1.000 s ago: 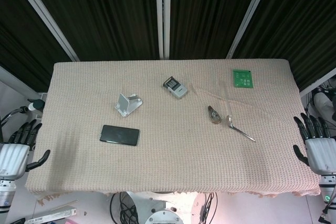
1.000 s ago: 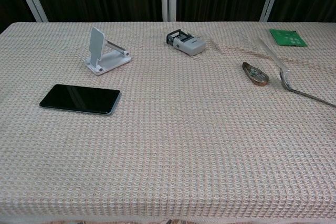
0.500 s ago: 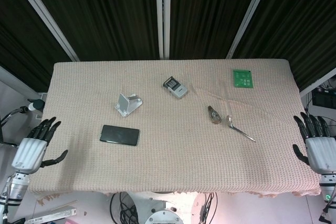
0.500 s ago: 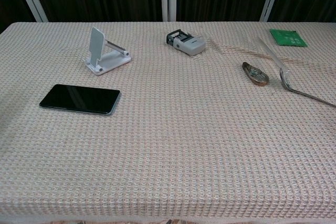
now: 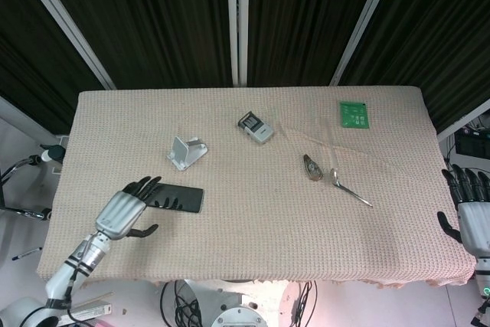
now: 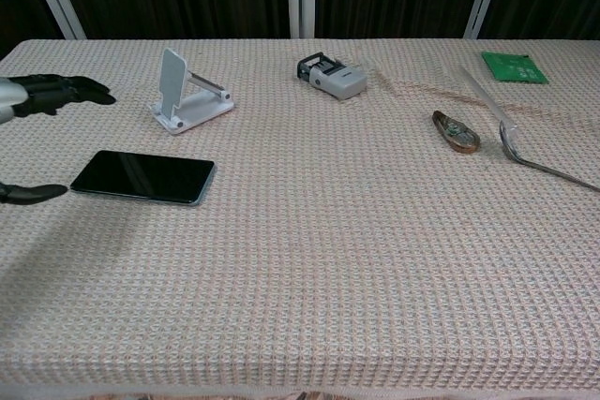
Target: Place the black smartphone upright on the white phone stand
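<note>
The black smartphone (image 5: 182, 197) (image 6: 142, 176) lies flat on the cloth, left of centre. Behind it stands the white phone stand (image 5: 187, 152) (image 6: 186, 95), with nothing on it. My left hand (image 5: 128, 211) (image 6: 42, 128) hovers over the phone's left end, fingers spread apart and holding nothing; in the chest view its fingertips (image 6: 94, 95) and thumb show at the left edge. My right hand (image 5: 472, 211) hangs open off the table's right edge, far from both objects.
A grey stamp-like device (image 5: 254, 126) (image 6: 332, 76) sits at the back centre. A small brown oval object (image 5: 312, 167) (image 6: 456, 130), a spoon (image 5: 349, 186) (image 6: 525, 151) and a green circuit board (image 5: 354, 114) (image 6: 514, 66) lie on the right half.
My left hand has swung in from beside the table's left edge to above the phone's left end. My right hand has drifted slightly further right.
</note>
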Controlling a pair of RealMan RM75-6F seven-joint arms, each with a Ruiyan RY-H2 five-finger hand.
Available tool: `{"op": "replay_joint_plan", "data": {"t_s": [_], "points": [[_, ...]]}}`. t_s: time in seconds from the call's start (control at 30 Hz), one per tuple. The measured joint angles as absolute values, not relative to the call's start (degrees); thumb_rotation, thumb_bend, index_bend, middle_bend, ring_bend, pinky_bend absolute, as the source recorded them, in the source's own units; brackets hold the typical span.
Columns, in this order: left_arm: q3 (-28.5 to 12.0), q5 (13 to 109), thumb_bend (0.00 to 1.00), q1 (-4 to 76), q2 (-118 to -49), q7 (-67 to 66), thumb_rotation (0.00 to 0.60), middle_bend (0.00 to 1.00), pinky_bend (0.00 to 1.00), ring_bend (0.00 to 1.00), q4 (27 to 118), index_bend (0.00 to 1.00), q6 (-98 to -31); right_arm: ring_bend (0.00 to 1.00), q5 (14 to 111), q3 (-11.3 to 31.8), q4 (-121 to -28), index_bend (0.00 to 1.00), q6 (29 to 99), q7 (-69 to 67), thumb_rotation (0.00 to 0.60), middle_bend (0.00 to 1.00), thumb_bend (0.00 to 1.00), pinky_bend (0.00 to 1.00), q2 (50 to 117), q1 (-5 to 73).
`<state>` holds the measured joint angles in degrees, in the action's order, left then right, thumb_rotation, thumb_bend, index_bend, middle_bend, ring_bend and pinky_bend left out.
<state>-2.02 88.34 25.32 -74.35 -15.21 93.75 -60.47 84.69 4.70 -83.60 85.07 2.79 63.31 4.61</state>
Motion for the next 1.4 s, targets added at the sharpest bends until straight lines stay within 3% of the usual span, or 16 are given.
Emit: {"op": "replay_joint_plan", "data": {"t_s": [0.43, 1.0, 1.4], "points": [[-5.2, 79.7, 0.25, 33.9, -83.5, -20.8, 0.595, 0.01, 0.21, 0.02, 86.4, 0.07, -50.1, 0.0, 84.7, 4.6, -83.9, 0.0, 86.5, 1.5, 0.6, 0.0, 0.26, 0.0, 62.1, 3.5], [-4.6, 73.6, 0.26, 37.8, -86.0, -24.8, 0.6, 0.01, 0.21, 0.02, 83.2, 0.17, -46.8, 0.0, 84.9, 4.6, -83.6, 0.0, 86.7, 1.2, 0.6, 0.0, 0.26, 0.0, 62.3, 3.2], [-4.9, 68.9, 0.26, 40.6, -85.4, -24.1, 0.6, 0.01, 0.21, 0.02, 84.2, 0.18, -44.0, 0.0, 84.7, 4.8, -83.6, 0.0, 87.0, 1.1, 0.6, 0.0, 0.27, 0.0, 62.1, 2.9]]}}
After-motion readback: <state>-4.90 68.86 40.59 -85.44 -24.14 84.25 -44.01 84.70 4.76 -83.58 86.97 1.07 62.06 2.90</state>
